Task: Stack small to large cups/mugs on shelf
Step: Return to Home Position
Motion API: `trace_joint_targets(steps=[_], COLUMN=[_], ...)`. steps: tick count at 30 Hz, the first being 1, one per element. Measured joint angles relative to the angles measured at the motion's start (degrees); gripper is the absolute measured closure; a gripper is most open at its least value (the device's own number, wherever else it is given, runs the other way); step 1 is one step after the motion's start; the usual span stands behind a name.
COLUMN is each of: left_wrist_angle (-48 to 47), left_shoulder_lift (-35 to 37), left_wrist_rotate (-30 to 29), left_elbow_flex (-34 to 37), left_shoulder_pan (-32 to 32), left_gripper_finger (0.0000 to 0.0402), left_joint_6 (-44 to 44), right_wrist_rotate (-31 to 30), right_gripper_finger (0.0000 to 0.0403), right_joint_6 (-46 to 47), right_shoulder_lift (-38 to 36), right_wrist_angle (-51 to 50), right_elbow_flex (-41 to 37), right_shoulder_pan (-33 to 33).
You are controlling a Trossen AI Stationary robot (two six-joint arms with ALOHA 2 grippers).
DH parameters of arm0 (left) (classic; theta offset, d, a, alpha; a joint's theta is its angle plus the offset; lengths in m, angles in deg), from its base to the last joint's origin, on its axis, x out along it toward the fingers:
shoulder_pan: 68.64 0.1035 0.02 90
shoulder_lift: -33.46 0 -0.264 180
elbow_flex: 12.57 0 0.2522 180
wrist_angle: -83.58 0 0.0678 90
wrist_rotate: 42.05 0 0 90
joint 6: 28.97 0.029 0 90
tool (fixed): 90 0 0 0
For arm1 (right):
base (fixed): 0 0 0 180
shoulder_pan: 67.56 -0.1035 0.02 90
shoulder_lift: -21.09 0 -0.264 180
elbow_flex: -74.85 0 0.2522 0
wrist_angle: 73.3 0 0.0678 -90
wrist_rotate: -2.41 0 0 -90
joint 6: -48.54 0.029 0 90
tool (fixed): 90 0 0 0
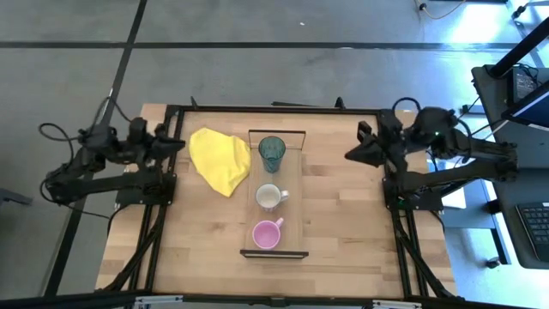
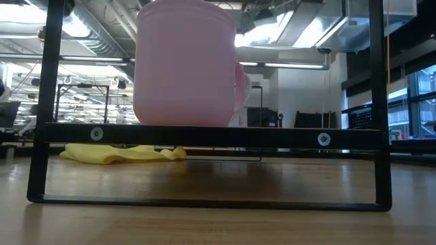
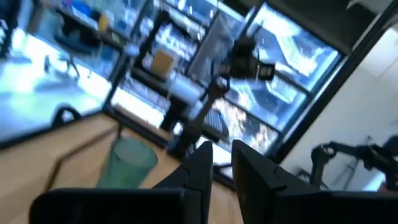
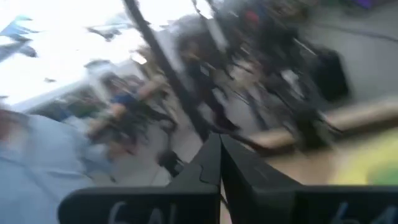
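**Teal tumbler (image 1: pixel 272 153), white mug (image 1: pixel 268 196) and pink mug (image 1: pixel 266 233) in a row on the shelf (image 1: pixel 293 176)**

The shelf lies along the middle of the table (image 1: pixel 343 223). The tumbler stands at one end, near the yellow cloth (image 1: pixel 219 160). The white mug is in the middle and the pink mug at the other end, all three upright and apart. The left gripper (image 1: pixel 177 145) hangs at the table's left edge beside the cloth, fingers a narrow slit apart, empty. The right gripper (image 1: pixel 350 155) hangs near the right edge, fingers pressed together, empty.
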Motion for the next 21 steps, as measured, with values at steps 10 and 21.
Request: trace_joint_targets(steps=[10, 21], left_wrist_angle=[11.7, 50.7], left_shoulder_lift=[11.0, 11.3], left_wrist_rotate=[-0.7, 8.3], left_elbow_flex=[8.8, 32.9], left_shoulder_pan=[0.1, -1.5], left_gripper_finger=[0.0346, 0.0346], left_joint_6=[4.3, 3.1], right_wrist_rotate=[-1.0, -0.9], right_gripper_finger=[0.0395, 0.0395], right_joint_6=[-6.6, -4.5], right_shoulder_lift=[-9.5, -11.5], right_wrist_angle=[25.4, 72.2], right_elbow_flex=[-23.1, -51.6], right_shoulder_pan=[-1.1, -1.2])
